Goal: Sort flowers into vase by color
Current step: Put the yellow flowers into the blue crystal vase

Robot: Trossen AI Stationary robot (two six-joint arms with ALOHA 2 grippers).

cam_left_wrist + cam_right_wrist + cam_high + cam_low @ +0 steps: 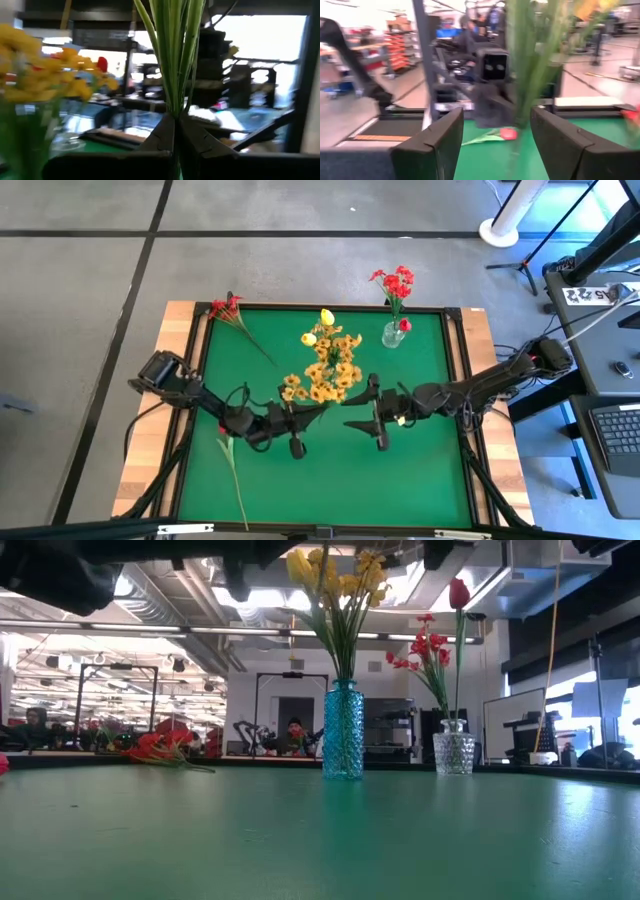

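Lone flower [232,470]: lying flat on the green counter [400,470] near the front edge, on the left arm's side; red head just below the left arm, thin green stem running toward the front edge; seen also past the right fingers as a red tulip [506,133] on the green surface.
Left gripper [297,430]: just in front of the yellow bunch, left of centre; fingers [165,137] closed on a cluster of green stems [172,55] rising straight up between them.
Right gripper [378,415]: just right of the bunch, facing the left gripper; fingers [432,142] spread wide, gripping nothing; blurred green stems and the left arm's wrist ahead of them.
Yellow flowers [325,370]: yellow-orange clusters and two yellow tulips, standing in the teal glass vase [343,730] toward the far edge, behind the two grippers; blooms spreading above the neck; a nearer yellow-orange cluster held by the left gripper.
Clear vase [454,752]: right of the teal one, toward the far right of the counter; holding a red cluster [430,645] and one red tulip [458,592].
Red flowers on the counter [228,310]: lying at the far left corner, heads at the edge, stem slanting inward toward the centre; well apart from both vases.
Room beyond: people seated behind the far edge, faint in the low view.
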